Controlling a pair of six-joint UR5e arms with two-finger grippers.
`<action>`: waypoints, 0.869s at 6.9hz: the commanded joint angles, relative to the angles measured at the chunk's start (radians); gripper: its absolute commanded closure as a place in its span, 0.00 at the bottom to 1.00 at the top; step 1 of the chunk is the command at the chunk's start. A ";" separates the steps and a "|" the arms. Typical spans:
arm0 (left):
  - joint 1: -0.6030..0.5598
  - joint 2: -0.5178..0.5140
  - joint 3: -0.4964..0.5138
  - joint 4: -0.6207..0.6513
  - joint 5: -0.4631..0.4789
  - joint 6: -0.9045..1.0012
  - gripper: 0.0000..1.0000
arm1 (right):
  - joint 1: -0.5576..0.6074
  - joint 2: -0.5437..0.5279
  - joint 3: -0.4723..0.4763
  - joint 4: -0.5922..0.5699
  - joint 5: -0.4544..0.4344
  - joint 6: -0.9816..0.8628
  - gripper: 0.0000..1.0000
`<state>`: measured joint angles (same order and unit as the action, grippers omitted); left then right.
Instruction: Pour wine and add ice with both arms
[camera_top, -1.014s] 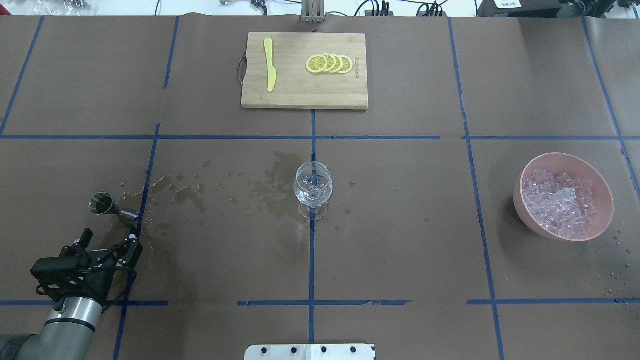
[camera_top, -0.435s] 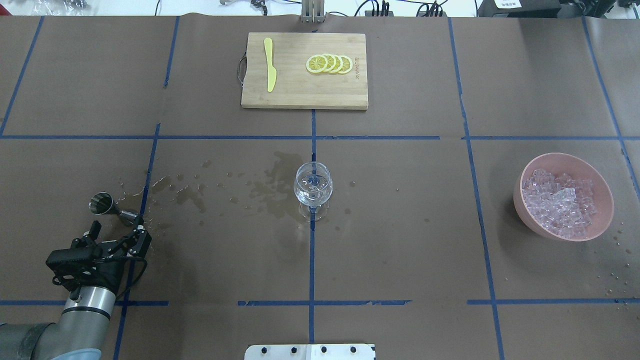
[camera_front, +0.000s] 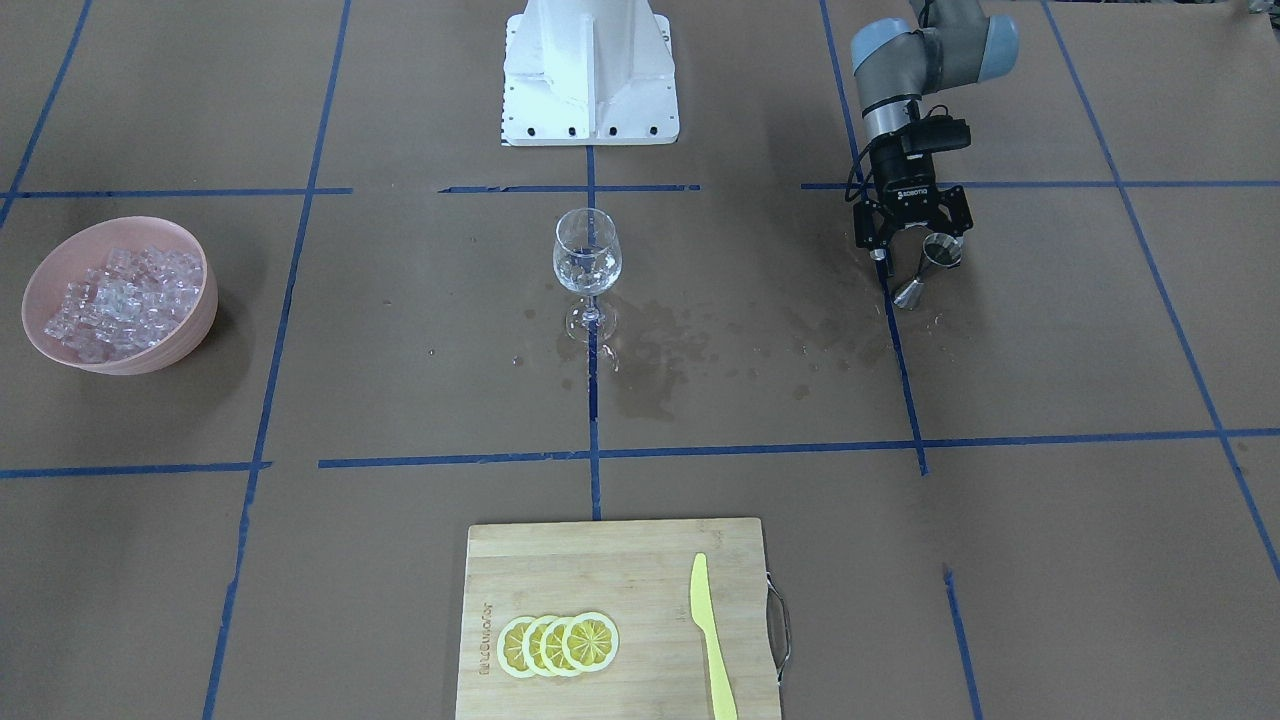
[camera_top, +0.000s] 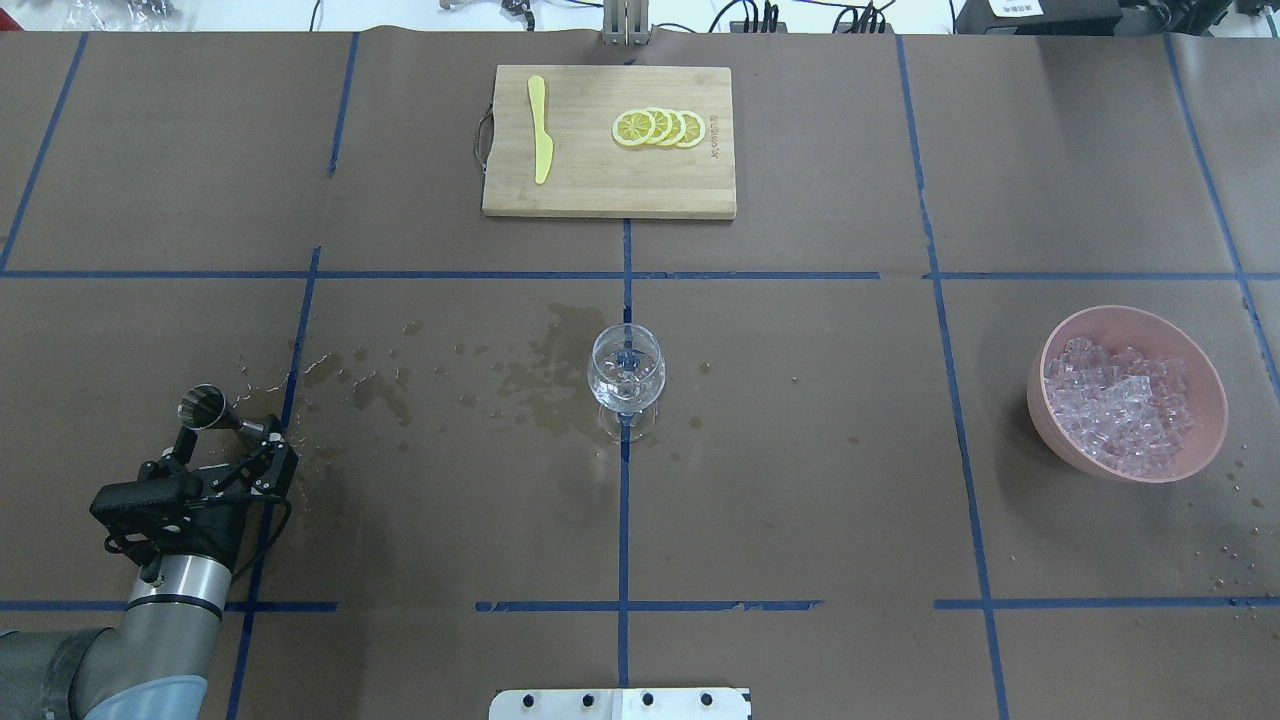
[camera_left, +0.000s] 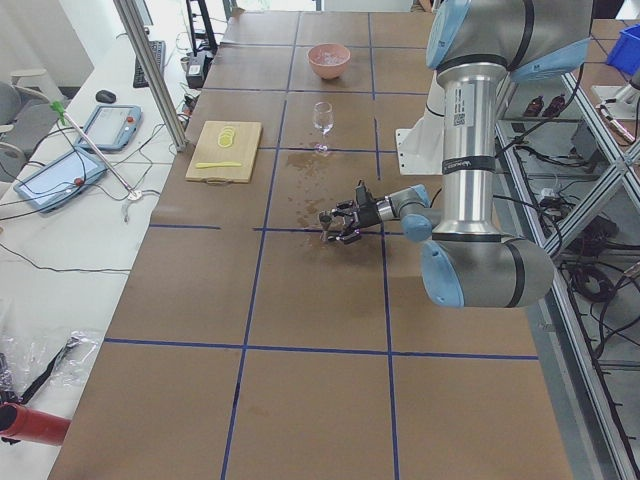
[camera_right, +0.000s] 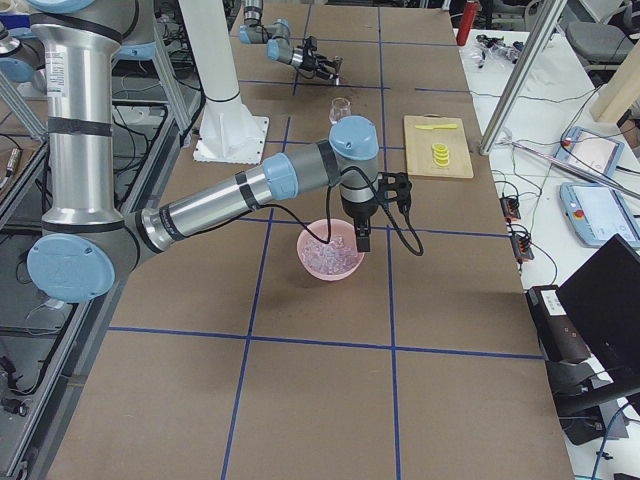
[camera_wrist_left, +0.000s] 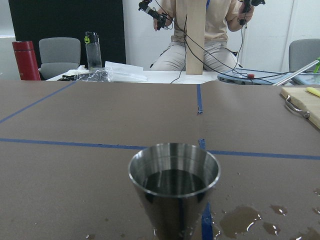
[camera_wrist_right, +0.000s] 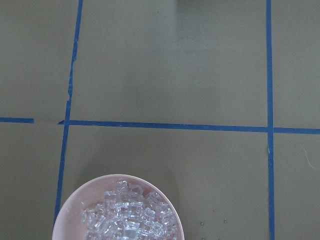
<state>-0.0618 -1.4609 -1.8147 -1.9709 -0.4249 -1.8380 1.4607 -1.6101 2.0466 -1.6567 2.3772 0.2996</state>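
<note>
Found ice (camera_top: 1120, 405) heaped in pink bowl (camera_top: 1048, 438), well right of glass (camera_top: 626, 372); bare worktop (camera_top: 820, 480) all round. Spotted right pincer (camera_right: 360, 240) hanging just over bowl's rim; fingers wide apart. Logged left pincer (camera_top: 235, 447) spread wide, jigger (camera_top: 228, 418) just ahead of tips, wet patches beside.
</note>
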 joint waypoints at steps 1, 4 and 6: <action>-0.012 -0.036 0.029 0.000 0.002 0.002 0.12 | -0.014 -0.001 0.004 0.000 0.003 0.018 0.00; -0.042 -0.036 0.026 -0.002 0.002 0.017 0.21 | -0.014 -0.001 0.009 0.000 0.007 0.018 0.00; -0.044 -0.036 0.031 -0.002 0.002 0.026 0.32 | -0.016 -0.001 0.007 0.000 0.007 0.018 0.00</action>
<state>-0.1035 -1.4970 -1.7882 -1.9725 -0.4234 -1.8153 1.4460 -1.6102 2.0543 -1.6567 2.3837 0.3175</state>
